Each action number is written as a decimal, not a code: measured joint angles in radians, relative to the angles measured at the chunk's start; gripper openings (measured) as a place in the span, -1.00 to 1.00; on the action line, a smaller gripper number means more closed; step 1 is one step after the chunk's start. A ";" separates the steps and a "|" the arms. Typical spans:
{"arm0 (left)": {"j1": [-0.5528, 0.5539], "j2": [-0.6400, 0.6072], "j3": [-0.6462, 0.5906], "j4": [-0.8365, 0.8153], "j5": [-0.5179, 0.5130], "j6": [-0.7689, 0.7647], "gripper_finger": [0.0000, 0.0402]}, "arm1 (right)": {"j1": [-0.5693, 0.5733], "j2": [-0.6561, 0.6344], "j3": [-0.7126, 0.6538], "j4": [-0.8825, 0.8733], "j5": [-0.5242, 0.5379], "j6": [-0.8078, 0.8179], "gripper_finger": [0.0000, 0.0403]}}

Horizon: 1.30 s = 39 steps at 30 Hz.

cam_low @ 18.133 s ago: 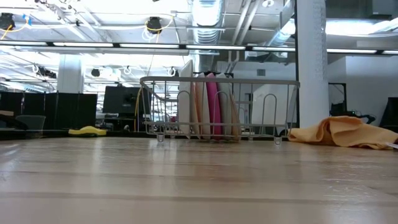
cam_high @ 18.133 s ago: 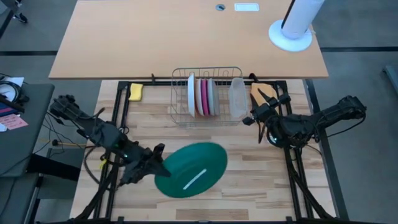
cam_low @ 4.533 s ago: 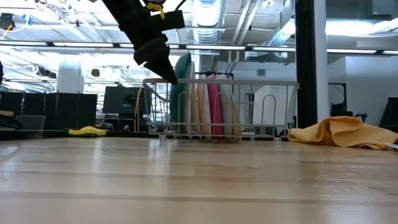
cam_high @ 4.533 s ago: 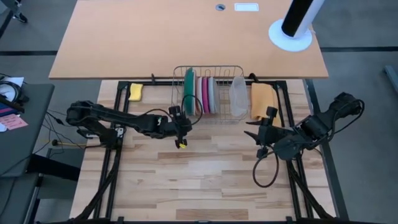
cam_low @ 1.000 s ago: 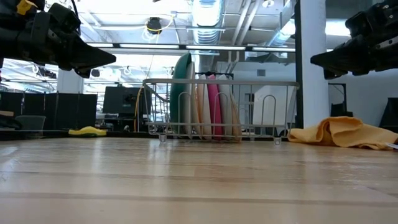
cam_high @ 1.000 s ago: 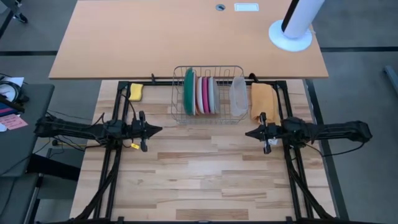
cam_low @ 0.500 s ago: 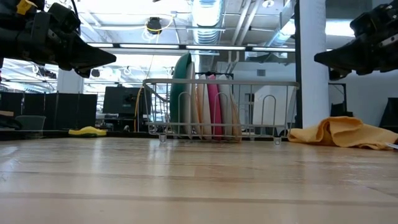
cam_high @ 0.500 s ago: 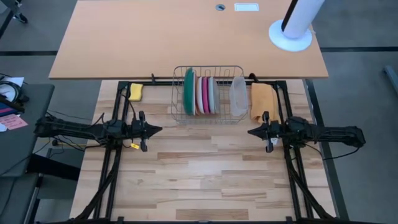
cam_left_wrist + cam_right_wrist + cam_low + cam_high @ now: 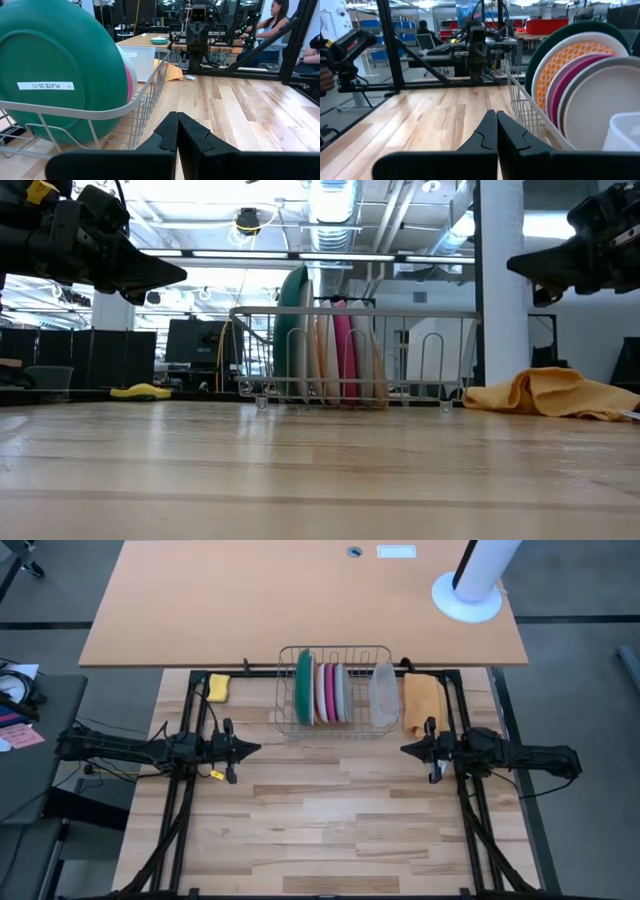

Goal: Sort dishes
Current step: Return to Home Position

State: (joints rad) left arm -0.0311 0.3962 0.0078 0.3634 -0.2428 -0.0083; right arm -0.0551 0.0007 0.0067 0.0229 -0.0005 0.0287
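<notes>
Several plates stand on edge in the wire rack (image 9: 334,648) at the table's far middle: a dark green plate (image 9: 304,687) at the rack's left end, then white, orange-patterned (image 9: 560,62), magenta pink (image 9: 331,692) and pale grey (image 9: 343,692) ones. A clear tub (image 9: 382,695) stands at the rack's right end. My left gripper (image 9: 257,748) hovers shut above the table's left side, pointing right. My right gripper (image 9: 404,749) hovers shut above the right side, pointing left. Neither holds anything.
A yellow sponge (image 9: 218,687) lies left of the rack. An orange cloth (image 9: 421,702) lies right of it. Bare wooden table (image 9: 320,810) stretches between the grippers and toward the near edge. People sit in the room beyond the table.
My right arm has drawn back slightly toward the table's right edge, staying level and shut.
</notes>
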 joint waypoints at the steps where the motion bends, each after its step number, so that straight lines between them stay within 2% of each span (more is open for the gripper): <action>1: 0.000 0.000 0.000 0.000 0.000 0.000 -1.00 | 0.000 0.001 0.000 -0.002 0.001 0.008 -1.00; 11: 0.000 -0.001 0.000 0.010 -0.002 0.000 -1.00 | 0.003 0.035 -0.001 -0.004 0.004 0.001 -1.00; 17: 0.000 -0.056 0.000 0.040 0.003 0.045 -1.00 | 0.003 0.059 -0.001 -0.005 0.004 -0.001 -1.00; 23: 0.000 -0.163 0.000 -0.070 0.009 0.053 -1.00 | 0.003 0.058 -0.001 -0.006 0.004 -0.003 -1.00; 31: 0.000 -0.395 0.000 -0.261 0.052 0.050 -1.00 | 0.003 0.058 -0.002 -0.007 0.004 -0.003 -1.00; 39: 0.012 -0.394 0.000 -0.272 0.061 0.098 -1.00 | 0.003 0.058 -0.002 -0.007 0.003 -0.003 -1.00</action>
State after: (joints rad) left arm -0.0189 0.0017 0.0074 0.0913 -0.1817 0.0897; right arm -0.0525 0.0586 0.0051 0.0158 0.0029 0.0261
